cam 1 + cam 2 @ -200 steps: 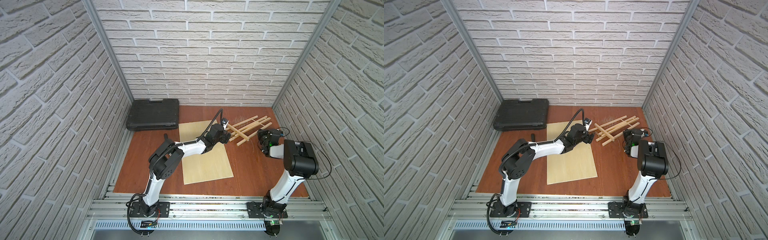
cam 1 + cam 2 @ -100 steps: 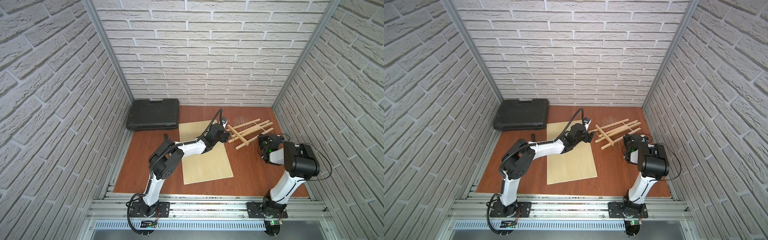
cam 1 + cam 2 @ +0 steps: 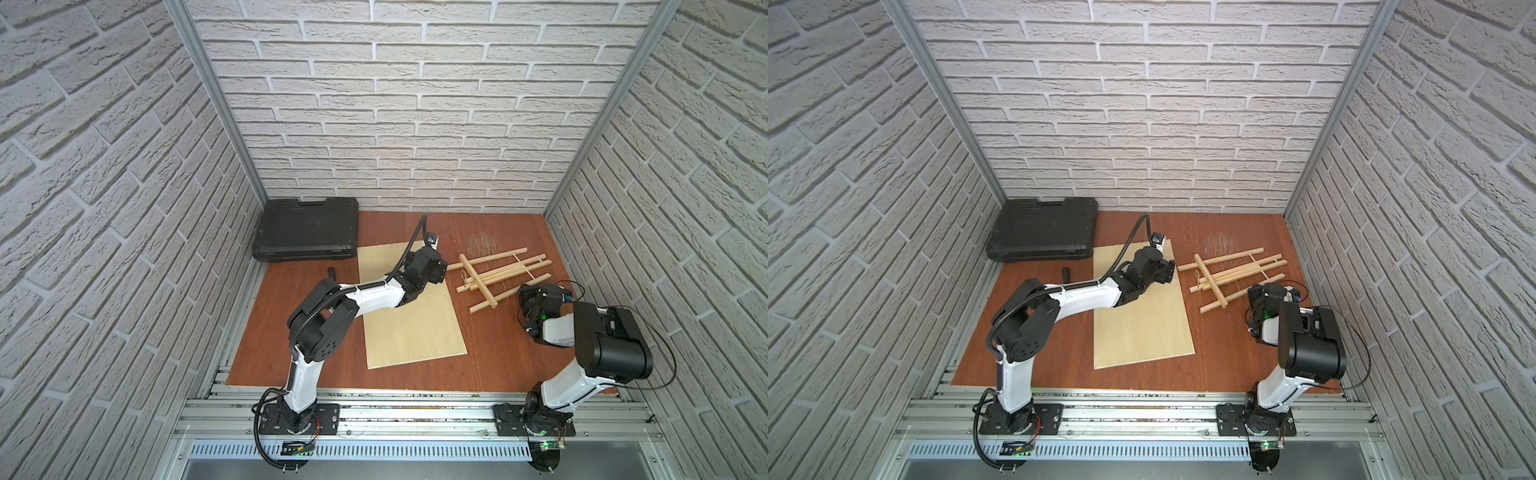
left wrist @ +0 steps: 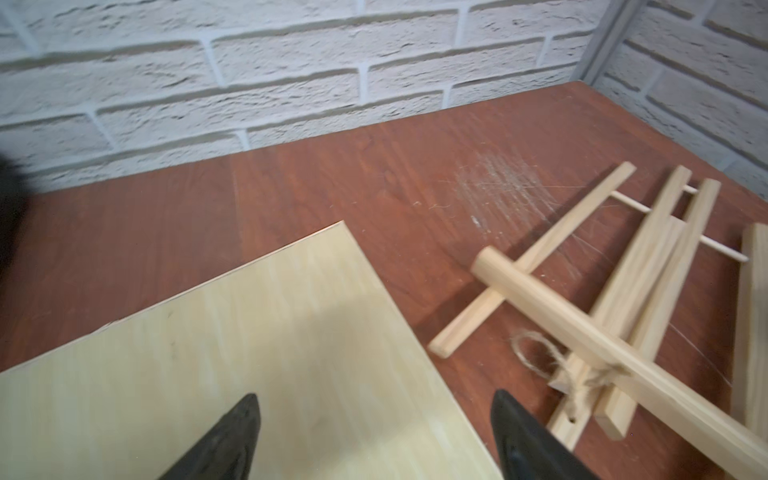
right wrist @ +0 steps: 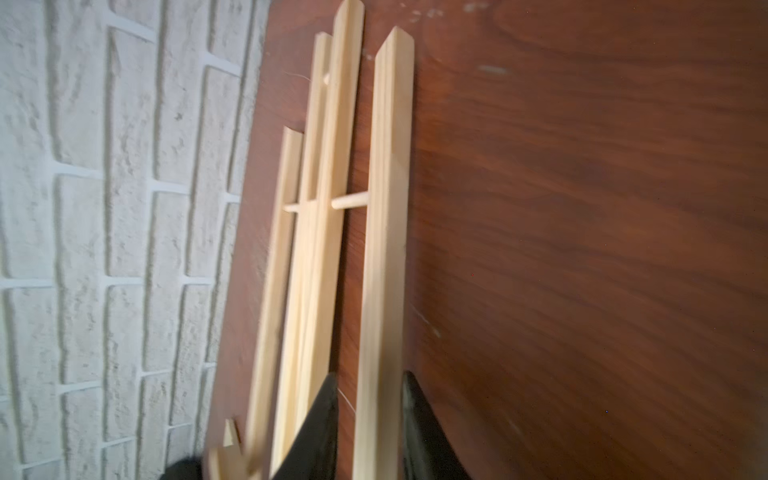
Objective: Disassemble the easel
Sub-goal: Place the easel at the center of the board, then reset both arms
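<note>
Right wrist view first: the easel (image 5: 386, 208) was seen lying flat on the brown table (image 5: 582, 249), near the side wall, and one outer upright was straddled by the right gripper (image 5: 371, 376). Its jaws were parted only slightly, with a dark sliver left between one of the fingers (image 5: 324, 424) and the wood, so no firm pinch was judged to be in place. A pull made from that loose hold could let the slat slide out, or the thin dowel (image 5: 349, 200) joining the uprights could be levered and snapped. In both top views the frame was found at the right rear of the table, just beside the plywood board (image 3: 411, 324) and well apart from the black tool case (image 3: 307, 232). The left gripper (image 4: 374, 392) was shown wide open and empty over the board's edge, near the knotted cord (image 4: 536, 353). With nothing braced at that end, the whole easel could simply be dragged rather than separated, and the cord could be snagged.
</note>
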`<state>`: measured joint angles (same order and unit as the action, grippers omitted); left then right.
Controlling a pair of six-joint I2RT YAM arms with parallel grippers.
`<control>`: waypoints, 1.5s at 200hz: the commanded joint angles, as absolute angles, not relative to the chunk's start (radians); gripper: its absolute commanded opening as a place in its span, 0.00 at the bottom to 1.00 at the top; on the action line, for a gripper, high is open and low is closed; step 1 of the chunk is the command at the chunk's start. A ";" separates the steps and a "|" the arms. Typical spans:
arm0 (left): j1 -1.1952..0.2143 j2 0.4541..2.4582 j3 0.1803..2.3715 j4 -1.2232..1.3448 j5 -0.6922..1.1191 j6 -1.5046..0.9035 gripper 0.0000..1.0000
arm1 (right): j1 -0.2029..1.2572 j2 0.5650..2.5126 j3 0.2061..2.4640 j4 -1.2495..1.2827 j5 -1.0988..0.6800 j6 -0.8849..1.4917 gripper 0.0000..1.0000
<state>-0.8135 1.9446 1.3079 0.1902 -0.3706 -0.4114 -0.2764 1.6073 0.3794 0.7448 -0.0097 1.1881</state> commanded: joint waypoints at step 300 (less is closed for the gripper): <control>-0.496 0.774 0.981 -0.457 -0.433 -0.535 0.98 | 0.464 1.116 0.919 -0.427 0.434 0.440 0.71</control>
<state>-0.5308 0.8043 0.9569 -0.5259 -0.3237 -0.6750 0.4648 1.1454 0.8886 -0.4828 0.2420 0.4633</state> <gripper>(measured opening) 0.982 0.620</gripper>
